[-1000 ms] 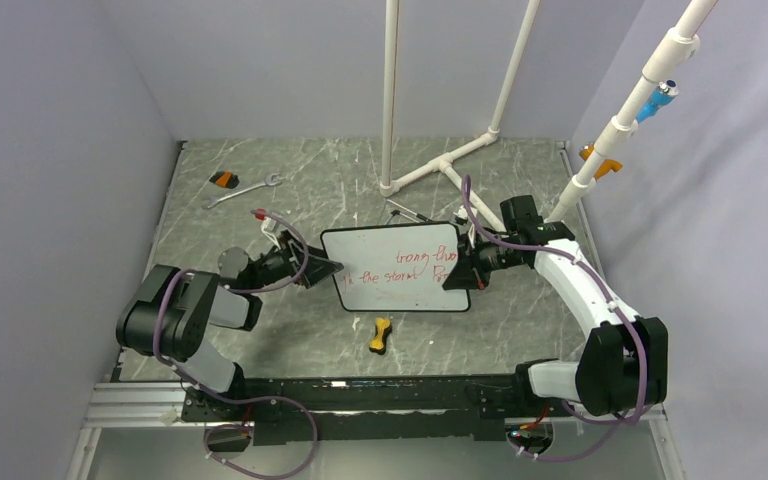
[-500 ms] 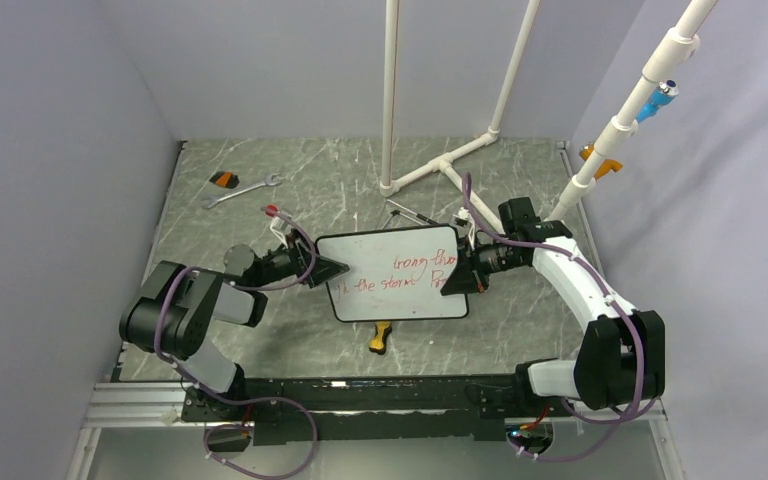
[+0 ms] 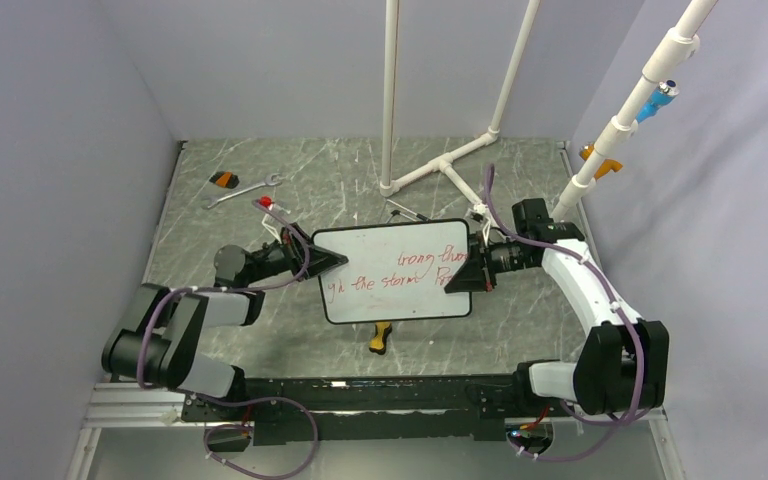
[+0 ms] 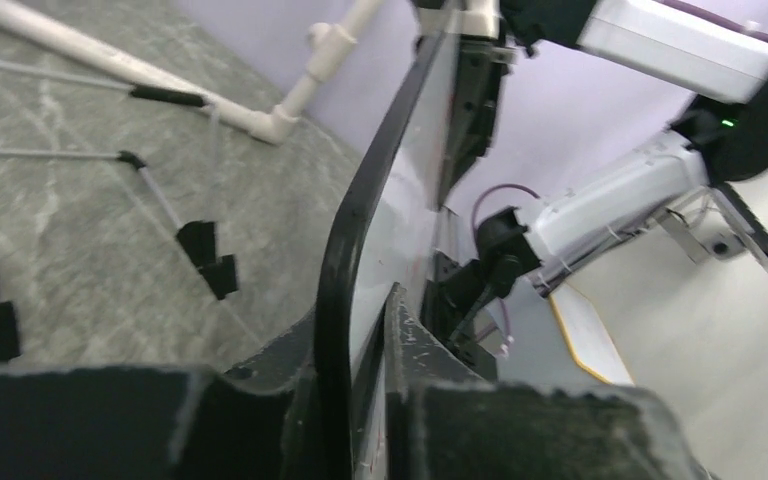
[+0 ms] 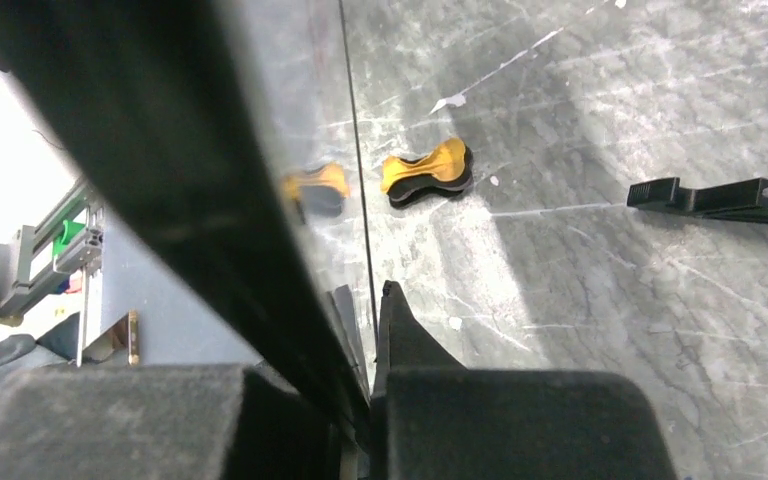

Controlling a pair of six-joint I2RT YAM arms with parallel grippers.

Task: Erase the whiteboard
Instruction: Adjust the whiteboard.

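Overhead, shows a silver wrench [image 3: 242, 192] lying left of the white pipe stand [image 3: 447, 160]. Just in front of that stand, shows the left gripper [image 3: 334, 262] clamped on the left edge of the whiteboard [image 3: 395, 290], red handwriting across its face, and the right gripper [image 3: 458, 276] clamped on its right edge.

Marbled table [image 3: 340, 180] bears wrench [image 3: 241, 191] and orange object [image 3: 380, 336].

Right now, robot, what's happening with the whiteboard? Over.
Left fingers clamp the whiteboard at its left edge, right fingers at its right. Red writing not yet erased. Yellow thing lies by its near edge.
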